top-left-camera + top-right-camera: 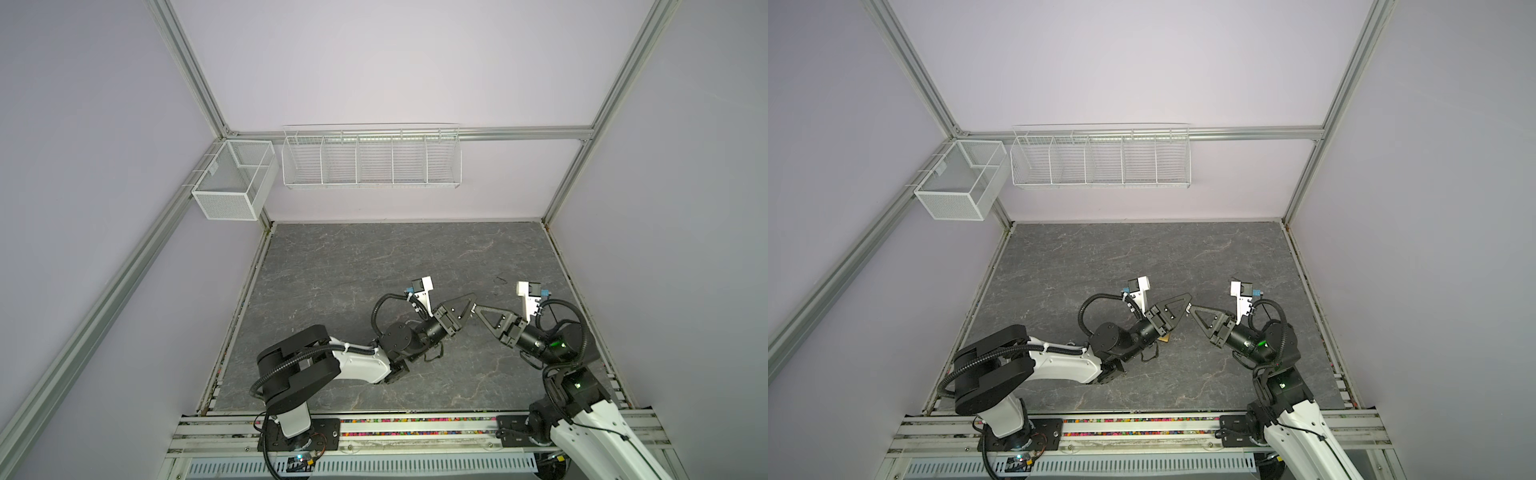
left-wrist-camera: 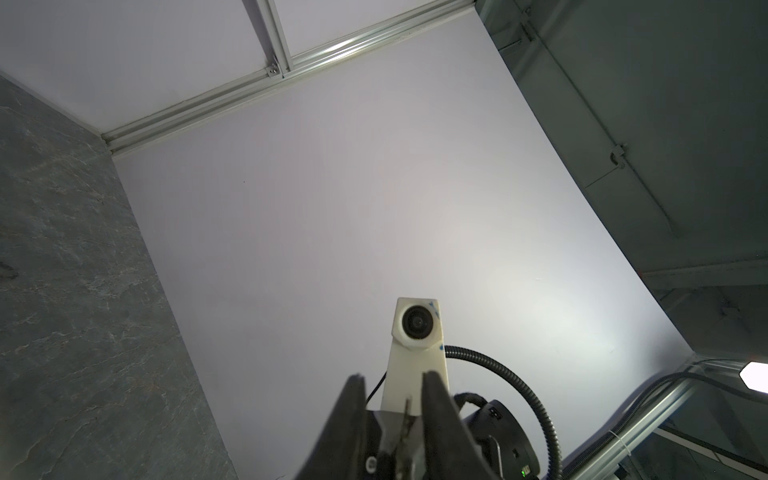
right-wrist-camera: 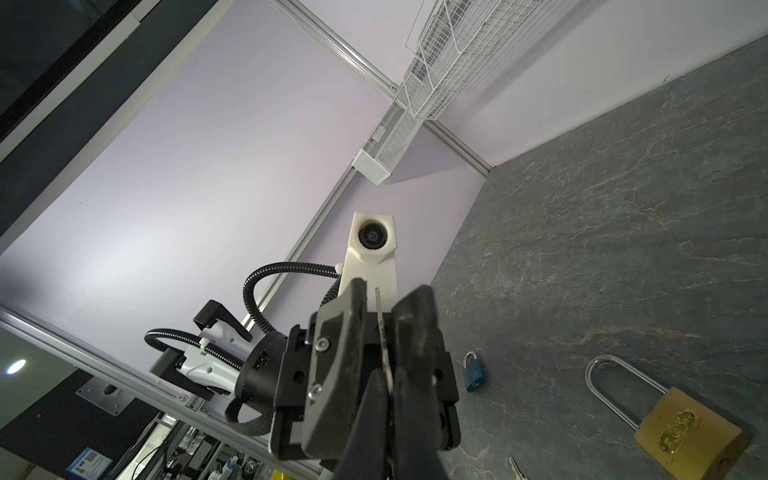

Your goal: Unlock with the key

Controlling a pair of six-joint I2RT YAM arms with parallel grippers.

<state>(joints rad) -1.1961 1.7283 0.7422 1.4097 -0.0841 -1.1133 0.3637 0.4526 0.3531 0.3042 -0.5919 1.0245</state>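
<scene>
Right wrist view: right pincer (image 3: 386, 388) clamped on key (image 3: 381, 332), blade between parted jaws of left pincer (image 3: 388, 296). Brass padlock (image 3: 688, 428) on table (image 3: 623, 208), apart from both. Risk: thin grip, key may twist or drop.

— Is the key (image 3: 383, 345) showing fully?
— No, only its thin edge is showing; the blurred fingers (image 3: 368, 440) of the right gripper (image 3: 388, 388) are hiding the rest.
— And beside those fingers?
— A second key (image 3: 516, 466) is being cut by the frame edge.
</scene>
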